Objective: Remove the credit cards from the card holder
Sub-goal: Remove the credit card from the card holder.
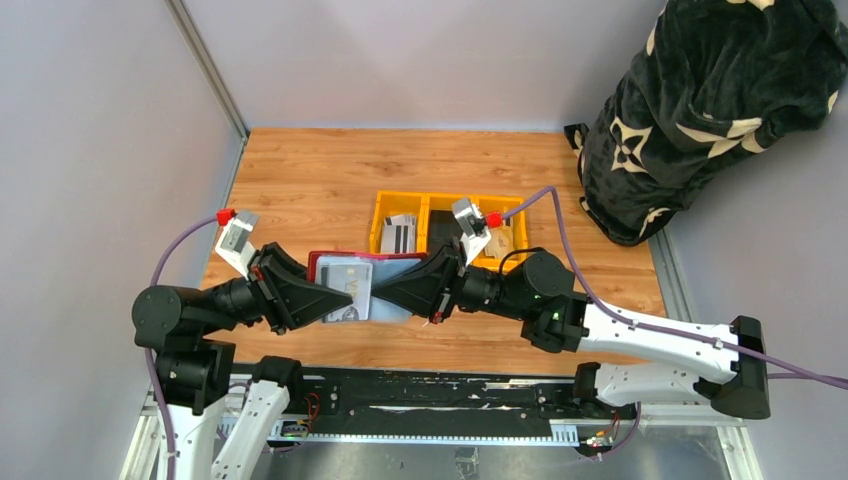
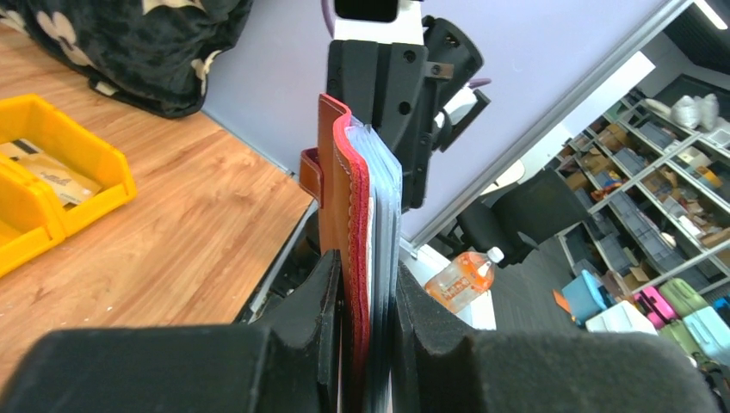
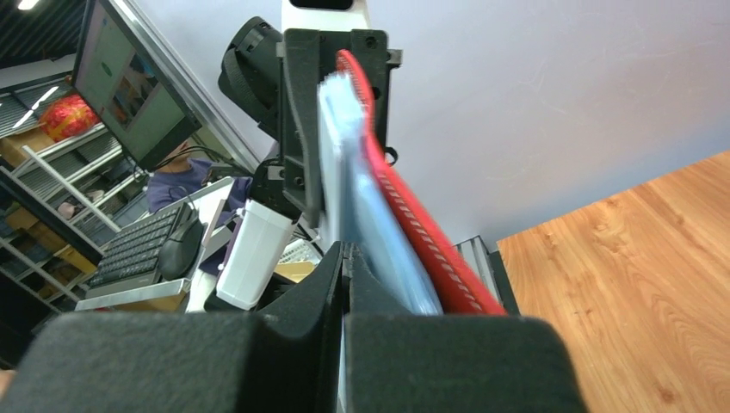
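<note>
The dark red card holder (image 1: 345, 285) hangs open above the table's front, held between both grippers. My left gripper (image 1: 335, 300) is shut on its left edge; the left wrist view shows the red cover and clear sleeves (image 2: 349, 172) clamped between the pads of the left gripper (image 2: 366, 292). My right gripper (image 1: 385, 290) meets it from the right. Its jaws (image 3: 346, 258) are pressed together on a thin pale sleeve edge, with the other sleeves and the red cover (image 3: 413, 224) beside the right finger. A grey credit card (image 1: 352, 272) shows inside a sleeve. Other credit cards (image 1: 398, 235) lie in the yellow bin.
A yellow three-part bin (image 1: 450, 197) sits behind the grippers at mid-table, with a tan card (image 1: 497, 240) in its right part. A black patterned blanket bundle (image 1: 710, 100) stands at the table's far right corner. Grey walls close off the left and back.
</note>
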`<act>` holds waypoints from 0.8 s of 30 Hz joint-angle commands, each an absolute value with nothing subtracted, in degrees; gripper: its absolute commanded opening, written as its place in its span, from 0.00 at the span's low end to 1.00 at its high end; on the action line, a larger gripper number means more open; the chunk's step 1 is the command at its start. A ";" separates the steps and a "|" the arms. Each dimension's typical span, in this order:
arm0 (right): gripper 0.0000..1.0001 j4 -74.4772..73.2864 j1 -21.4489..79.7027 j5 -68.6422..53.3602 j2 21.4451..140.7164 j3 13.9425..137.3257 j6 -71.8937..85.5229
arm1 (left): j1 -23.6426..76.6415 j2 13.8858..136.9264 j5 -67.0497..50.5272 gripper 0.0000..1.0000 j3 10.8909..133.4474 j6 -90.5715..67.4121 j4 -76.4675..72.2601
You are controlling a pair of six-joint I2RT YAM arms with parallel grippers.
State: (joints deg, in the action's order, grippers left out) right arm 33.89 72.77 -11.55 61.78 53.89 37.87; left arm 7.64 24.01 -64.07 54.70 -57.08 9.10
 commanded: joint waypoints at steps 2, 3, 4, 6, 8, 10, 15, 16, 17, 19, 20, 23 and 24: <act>0.02 35.84 72.07 -10.38 60.04 51.63 36.13 | 8.35 23.55 -67.01 0.00 58.55 -58.25 6.95; 0.10 36.42 72.07 -11.06 60.10 51.63 36.20 | 8.31 23.55 -66.79 0.00 58.68 -57.80 7.56; 0.18 36.69 72.03 -11.74 60.38 52.00 36.25 | 8.34 23.48 -66.60 0.00 58.63 -57.33 8.13; 0.29 36.65 72.07 -13.77 61.26 53.31 36.17 | 8.33 23.44 -66.24 0.00 58.60 -56.63 9.46; 0.34 36.57 72.07 -15.56 62.54 54.63 36.29 | 8.33 23.53 -65.90 0.00 58.63 -55.53 10.53; 0.36 36.56 72.07 -17.11 63.56 55.64 36.58 | 8.33 23.60 -65.48 0.00 58.89 -53.74 12.04; 0.36 35.94 72.16 -18.58 64.73 57.15 36.37 | 8.33 23.64 -63.44 0.00 59.95 -49.47 16.53; 0.35 35.87 72.16 -18.47 64.88 57.27 36.36 | 8.30 23.64 -63.38 0.00 59.93 -49.11 16.82; 0.34 35.86 72.16 -18.65 65.11 57.49 36.24 | 8.30 23.63 -63.44 0.00 59.92 -49.13 16.81; 0.25 35.85 72.15 -19.02 65.45 57.89 36.28 | 8.30 23.71 -63.67 0.00 60.03 -49.22 16.82; 0.20 36.05 72.16 -19.13 65.60 57.94 36.35 | 8.34 23.73 -63.71 0.01 60.22 -49.28 16.75; 0.08 36.86 72.15 -19.31 65.30 57.56 36.75 | 8.34 23.98 -64.57 0.12 60.32 -50.38 15.77; 0.04 37.25 72.10 -19.14 65.12 57.30 36.78 | 8.35 24.05 -64.94 0.16 60.13 -51.21 14.64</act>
